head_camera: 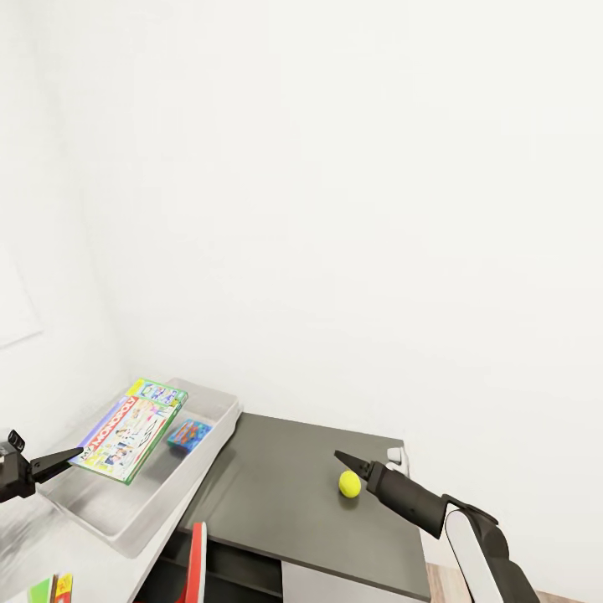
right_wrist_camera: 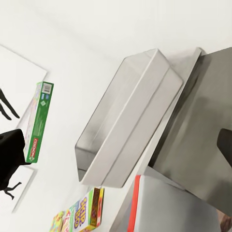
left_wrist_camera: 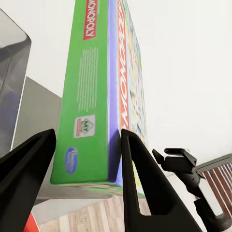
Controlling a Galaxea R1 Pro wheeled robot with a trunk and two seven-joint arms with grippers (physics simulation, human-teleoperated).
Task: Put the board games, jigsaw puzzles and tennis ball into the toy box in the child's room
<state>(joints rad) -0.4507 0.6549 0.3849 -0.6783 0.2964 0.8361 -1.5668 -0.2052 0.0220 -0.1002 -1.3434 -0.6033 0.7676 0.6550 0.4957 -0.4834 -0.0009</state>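
Observation:
My left gripper is shut on a short edge of the Monopoly board game, holding it tilted over the near end of the light grey toy box. In the left wrist view the green box stands between both fingers. One jigsaw puzzle lies inside the toy box at its far end. The tennis ball rests on the dark grey table section. My right gripper hovers just beside the ball, open and holding nothing.
A Skip-Bo board game lies on the white table top near the toy box's near end. A red-edged object stands at the table's front. White walls close the far side. A dinosaur picture hangs there.

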